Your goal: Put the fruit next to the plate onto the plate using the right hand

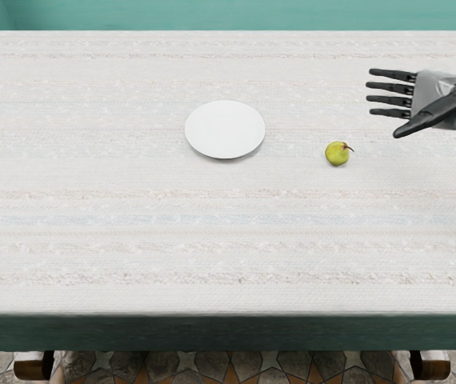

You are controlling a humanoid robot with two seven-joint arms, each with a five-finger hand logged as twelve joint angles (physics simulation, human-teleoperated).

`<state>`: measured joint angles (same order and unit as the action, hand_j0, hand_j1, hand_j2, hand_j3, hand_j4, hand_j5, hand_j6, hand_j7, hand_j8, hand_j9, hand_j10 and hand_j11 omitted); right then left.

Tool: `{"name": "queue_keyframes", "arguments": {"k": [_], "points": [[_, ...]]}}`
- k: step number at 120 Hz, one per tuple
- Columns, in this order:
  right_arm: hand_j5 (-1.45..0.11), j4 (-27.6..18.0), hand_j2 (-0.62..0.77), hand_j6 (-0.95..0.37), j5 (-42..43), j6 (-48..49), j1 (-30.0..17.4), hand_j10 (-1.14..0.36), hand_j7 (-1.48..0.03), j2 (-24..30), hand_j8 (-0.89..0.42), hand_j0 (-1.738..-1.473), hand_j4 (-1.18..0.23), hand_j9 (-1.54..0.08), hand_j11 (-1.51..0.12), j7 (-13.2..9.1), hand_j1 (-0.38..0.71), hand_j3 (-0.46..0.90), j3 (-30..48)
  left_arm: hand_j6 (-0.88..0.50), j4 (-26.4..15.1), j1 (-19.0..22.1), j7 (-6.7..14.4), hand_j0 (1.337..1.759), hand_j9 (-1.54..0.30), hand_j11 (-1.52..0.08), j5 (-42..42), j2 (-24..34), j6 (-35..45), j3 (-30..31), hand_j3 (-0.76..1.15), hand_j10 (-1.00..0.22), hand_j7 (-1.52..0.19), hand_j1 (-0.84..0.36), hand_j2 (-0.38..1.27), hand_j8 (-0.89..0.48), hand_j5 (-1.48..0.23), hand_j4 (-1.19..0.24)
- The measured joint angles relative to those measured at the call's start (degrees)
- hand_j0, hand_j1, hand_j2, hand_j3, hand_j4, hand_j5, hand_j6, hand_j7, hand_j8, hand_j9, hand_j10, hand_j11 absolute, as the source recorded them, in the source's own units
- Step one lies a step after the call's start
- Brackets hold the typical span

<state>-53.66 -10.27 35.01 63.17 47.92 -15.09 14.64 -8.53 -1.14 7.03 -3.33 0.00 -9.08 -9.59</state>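
A small yellow-green pear point(338, 153) with a short stem lies on the table, to the right of a round white plate point(225, 130). The plate has nothing on it. My right hand point(390, 100) comes in from the right edge, up and to the right of the pear and apart from it. Its dark fingers point(390, 88) are stretched out flat toward the left and the thumb points down-left. It holds nothing. The left arm does not show.
The table point(132, 240) wears a pale woven cloth with faint stripes. Its front edge runs along the bottom, with a tiled floor below. A teal wall lies behind the far edge.
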Motion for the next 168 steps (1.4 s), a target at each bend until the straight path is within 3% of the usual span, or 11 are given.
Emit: {"name": "queue_keyframes", "arguments": {"k": [14,23,27,42,55,65,110,129,168], "points": [[0.00,-0.43,0.00,0.00,0.58,0.00,0.78,0.00,0.00,-0.81,0.00,-1.658,0.00,0.00,0.00,-1.71,-0.35,0.00,0.12,0.00,0.00,0.00,0.00,1.658,0.00,0.00,0.00,0.00,0.02,0.00,0.00,0.00,0.00,0.35,0.00,0.00,0.00,0.00],[0.00,0.36,0.00,0.00,2.82,0.00,0.86,0.00,0.00,-2.36,0.00,-1.658,0.00,0.00,0.00,-1.32,-0.35,0.00,0.16,0.00,0.00,0.00,0.00,1.658,0.00,0.00,0.00,0.00,0.01,0.00,0.00,0.00,0.00,0.35,0.00,0.00,0.00,0.00],[0.00,0.83,0.00,0.00,6.14,0.01,0.89,0.00,0.00,-3.19,0.00,-1.658,0.00,0.00,0.00,0.98,-0.35,0.00,0.21,0.00,0.00,0.00,0.00,1.658,0.00,0.00,0.00,0.00,-0.01,0.00,0.00,0.00,0.00,0.35,0.00,0.00,0.00,0.00],[0.00,1.78,0.00,0.00,20.77,-1.78,0.35,0.00,0.00,-5.69,0.00,-1.658,0.00,0.00,0.00,13.00,-0.35,0.00,0.11,0.00,0.00,0.00,0.00,1.658,0.00,0.00,0.00,0.00,0.00,0.00,0.00,0.00,0.00,0.35,0.00,0.00,0.00,0.00],[0.00,1.94,0.00,0.00,29.41,-8.99,-1.58,0.00,0.00,-8.43,0.00,-1.658,0.00,0.00,0.00,19.39,-0.35,0.00,-0.04,0.00,0.00,0.00,0.00,1.658,0.00,0.00,0.00,0.00,0.01,0.00,0.00,0.00,0.00,0.35,0.00,0.00,0.00,0.00],[0.00,1.79,0.00,0.00,32.22,-14.06,-3.34,0.00,0.00,-9.49,0.00,-1.658,0.00,0.00,0.00,22.06,-0.35,0.00,-0.27,0.00,0.00,0.00,0.00,1.658,0.00,0.00,0.00,0.00,0.02,0.00,0.00,0.00,0.00,0.35,0.00,0.00,0.00,0.00],[-0.01,0.96,0.00,-0.01,37.52,-29.73,-10.51,-0.01,-0.01,-12.38,-0.01,-1.658,-0.01,-0.01,-0.01,25.80,-0.34,0.00,-0.55,0.00,0.00,0.00,0.00,1.658,0.00,0.00,0.00,0.00,0.01,0.00,0.00,0.00,0.00,0.35,0.00,0.00,0.00,0.00],[-0.11,1.22,-0.01,-0.08,37.83,-33.25,-11.54,-0.08,-0.11,-13.51,-0.08,-1.658,-0.08,-0.11,-0.11,26.17,-0.25,0.00,-0.65,0.00,0.00,0.00,0.00,1.658,0.00,0.00,0.00,0.00,0.00,0.00,0.00,0.00,0.00,0.35,0.00,0.00,0.00,0.00],[-0.29,1.41,-0.04,-0.22,40.51,-39.70,-12.57,-0.22,-0.29,-16.49,-0.22,-1.658,-0.22,-0.29,-0.29,29.90,-0.08,0.00,-2.05,0.00,0.00,0.00,0.00,1.658,0.00,0.00,0.00,0.00,0.00,0.00,0.00,0.00,0.00,0.35,0.00,0.00,0.00,0.00]]}}
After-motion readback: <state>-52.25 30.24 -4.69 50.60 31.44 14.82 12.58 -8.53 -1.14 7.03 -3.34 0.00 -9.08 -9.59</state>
